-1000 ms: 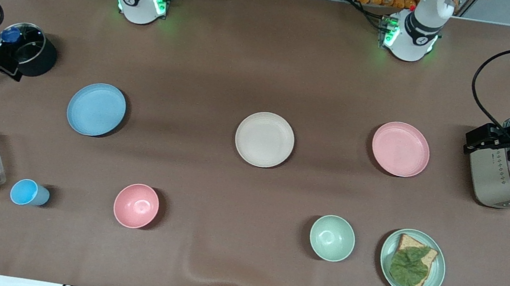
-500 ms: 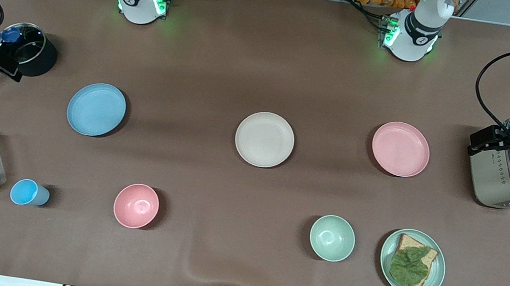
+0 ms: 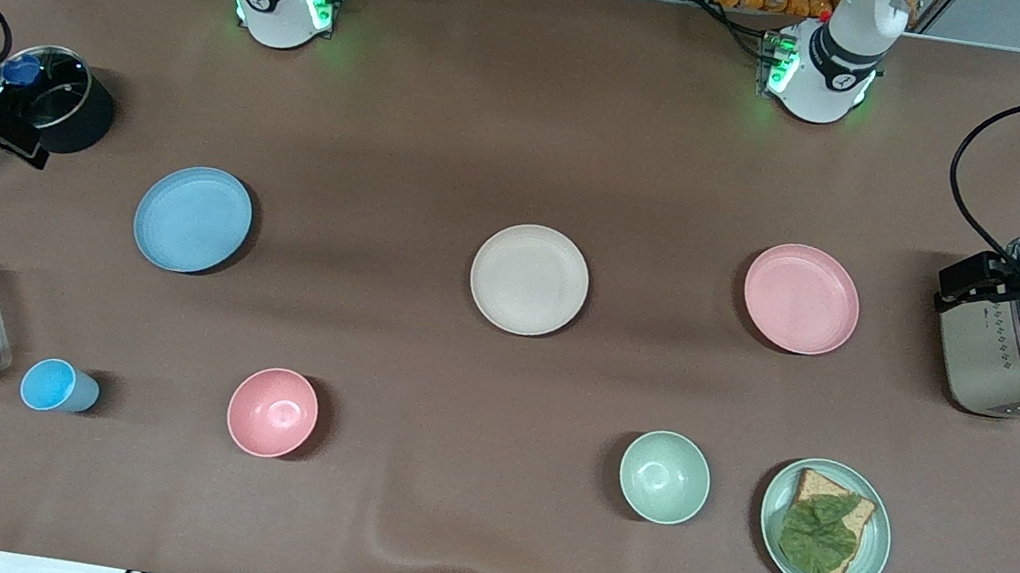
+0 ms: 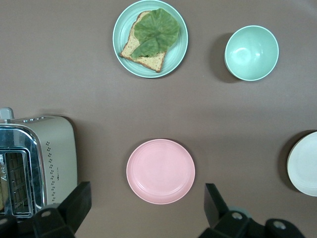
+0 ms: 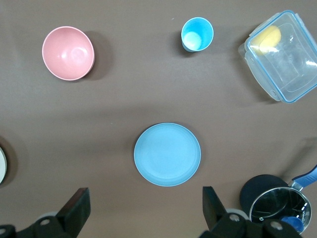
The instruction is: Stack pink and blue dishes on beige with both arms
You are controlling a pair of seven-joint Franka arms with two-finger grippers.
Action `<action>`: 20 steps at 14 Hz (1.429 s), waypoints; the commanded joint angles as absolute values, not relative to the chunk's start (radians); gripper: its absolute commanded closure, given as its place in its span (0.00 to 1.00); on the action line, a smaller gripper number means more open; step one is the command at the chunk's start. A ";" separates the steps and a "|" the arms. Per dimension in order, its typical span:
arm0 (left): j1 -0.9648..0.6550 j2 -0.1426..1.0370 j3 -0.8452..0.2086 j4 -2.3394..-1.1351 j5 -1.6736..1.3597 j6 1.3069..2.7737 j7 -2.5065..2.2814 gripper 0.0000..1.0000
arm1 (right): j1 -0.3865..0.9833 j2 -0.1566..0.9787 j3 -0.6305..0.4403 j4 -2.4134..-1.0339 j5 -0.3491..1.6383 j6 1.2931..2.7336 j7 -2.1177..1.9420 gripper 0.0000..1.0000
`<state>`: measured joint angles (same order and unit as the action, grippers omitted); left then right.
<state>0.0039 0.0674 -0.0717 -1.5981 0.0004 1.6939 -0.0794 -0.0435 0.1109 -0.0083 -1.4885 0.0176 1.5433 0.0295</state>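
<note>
While raised high at opposite bench ends, both grippers spread wide, holding nothing: left gripper (image 4: 143,215) over toaster (image 3: 1016,352), right gripper (image 5: 143,215) beside pot (image 3: 53,97). Flat, round, matte, low-rimmed: beige plate (image 3: 529,279) mid-bench; pink plate (image 3: 801,299) toward the left arm's end from beige; blue plate (image 3: 192,219) toward the right arm's.

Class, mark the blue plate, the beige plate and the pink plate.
blue plate (image 3: 192,219), front view, middle of its flat face
beige plate (image 3: 529,279), front view, middle of its flat face
pink plate (image 3: 801,299), front view, middle of its flat face
</note>
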 commanded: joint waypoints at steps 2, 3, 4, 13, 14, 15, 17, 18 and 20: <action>0.002 0.074 -0.074 -1.574 0.000 1.675 -0.071 0.00 | -0.054 0.112 -0.008 -1.493 0.021 1.543 0.029 0.00; 0.000 0.074 -0.074 -1.574 0.000 1.675 -0.072 0.00 | -0.049 0.112 -0.008 -1.499 0.023 1.537 0.031 0.00; -0.002 0.074 -0.074 -1.574 0.000 1.675 -0.072 0.00 | -0.040 0.107 -0.006 -1.520 0.023 1.537 0.032 0.00; -0.003 0.103 -0.078 -1.580 0.003 1.675 -0.069 0.00 | 0.041 0.166 -0.005 -1.829 0.025 1.903 0.164 0.00; -0.005 0.109 -0.078 -1.580 0.003 1.674 -0.069 0.00 | 0.047 0.166 -0.005 -1.909 0.023 1.990 0.185 0.00; -0.003 0.113 -0.078 -1.583 0.005 1.675 -0.071 0.00 | 0.048 0.173 -0.005 -1.983 0.023 2.066 0.193 0.00; -0.006 0.182 -0.080 -1.595 0.006 1.674 -0.069 0.00 | 0.052 0.205 -0.005 -2.058 0.023 2.144 0.207 0.00; -0.006 0.217 -0.080 -1.598 0.008 1.677 -0.074 0.00 | 0.052 0.234 -0.005 -2.065 0.023 2.151 0.221 0.00; 0.008 0.293 -0.081 -1.600 0.008 1.701 -0.074 0.00 | 0.061 0.291 -0.005 -2.066 0.023 2.155 0.224 0.00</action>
<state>-0.0022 0.2165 -0.0780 -1.6170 0.0004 1.6887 -0.0794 0.0467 0.2568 -0.0006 -2.0629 0.0191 2.1462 0.1976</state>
